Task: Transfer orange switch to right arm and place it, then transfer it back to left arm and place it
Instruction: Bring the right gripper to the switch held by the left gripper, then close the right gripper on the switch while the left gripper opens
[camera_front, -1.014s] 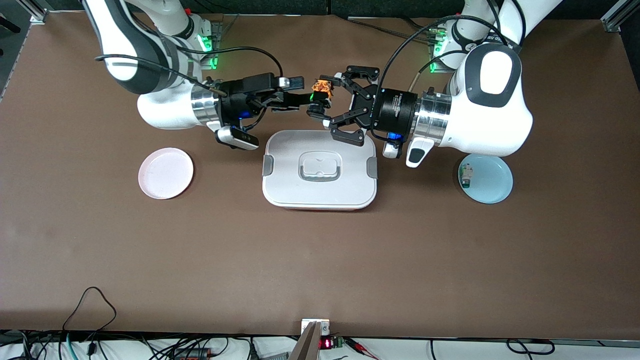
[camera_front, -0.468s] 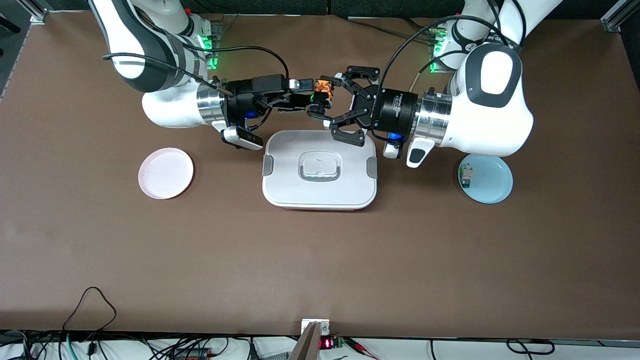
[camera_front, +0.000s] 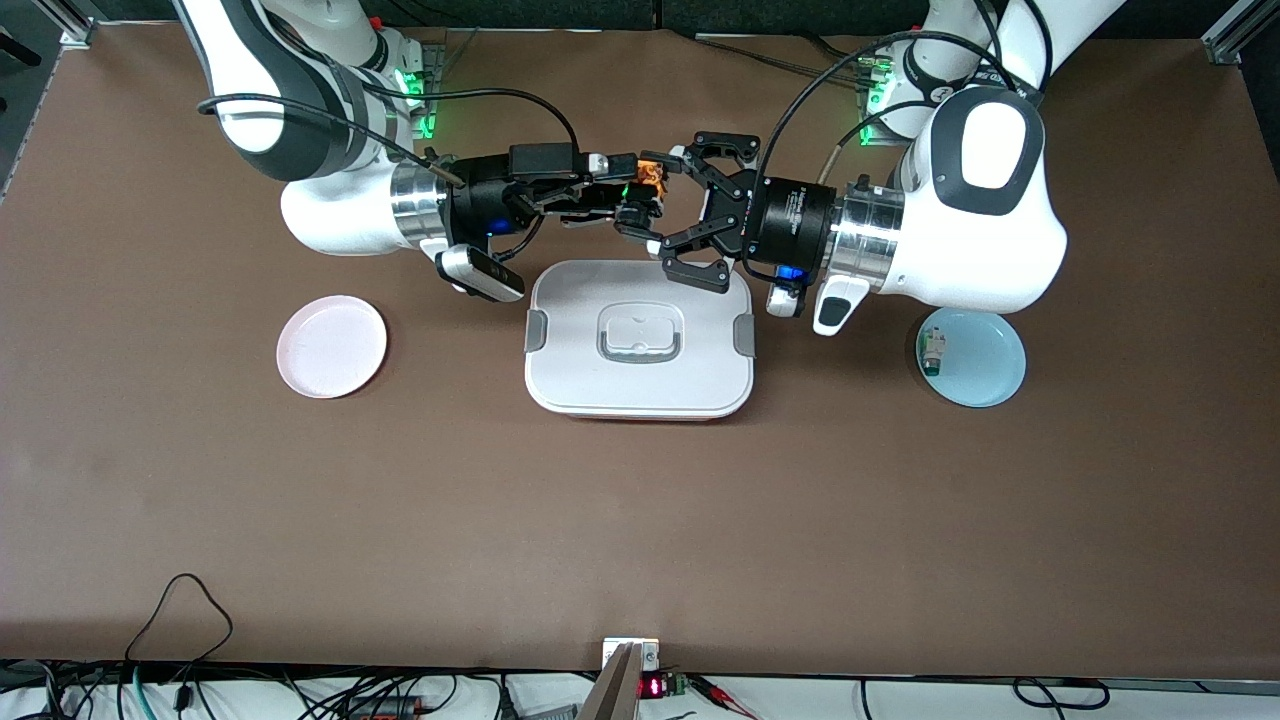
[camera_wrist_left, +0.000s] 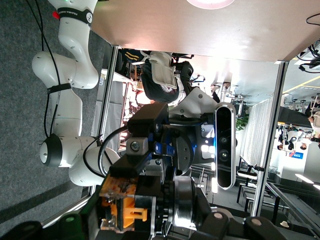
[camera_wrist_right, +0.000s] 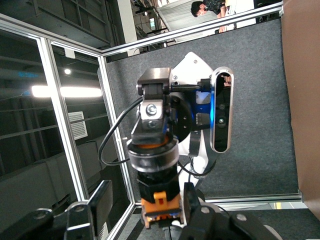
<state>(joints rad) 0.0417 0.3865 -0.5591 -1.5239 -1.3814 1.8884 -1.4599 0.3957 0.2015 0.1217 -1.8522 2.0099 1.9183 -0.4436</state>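
Note:
The orange switch (camera_front: 648, 184) hangs in the air over the table, just off the box's (camera_front: 580, 372) edge toward the robots' bases. My left gripper (camera_front: 650, 202) is shut on its black body. The right gripper (camera_front: 615, 188) has come in from the other end, with its fingers either side of the switch's orange end. In the right wrist view the orange switch (camera_wrist_right: 162, 202) sits between the right gripper's (camera_wrist_right: 145, 206) fingers; one finger (camera_wrist_right: 100, 200) still shows a gap to it. The left wrist view shows the orange switch (camera_wrist_left: 125, 210) close up, with the right gripper's finger (camera_wrist_left: 145, 120) over it.
The white box lies at the middle of the table, under and slightly nearer the front camera than both hands. A pink plate (camera_front: 331, 345) lies toward the right arm's end. A blue plate (camera_front: 990, 370) holding a small white-and-green component (camera_front: 932, 351) lies toward the left arm's end.
The right gripper has slid toward the left gripper, over the switch's orange end, and its fingers have drawn closer together. The left arm and the switch have stayed put.

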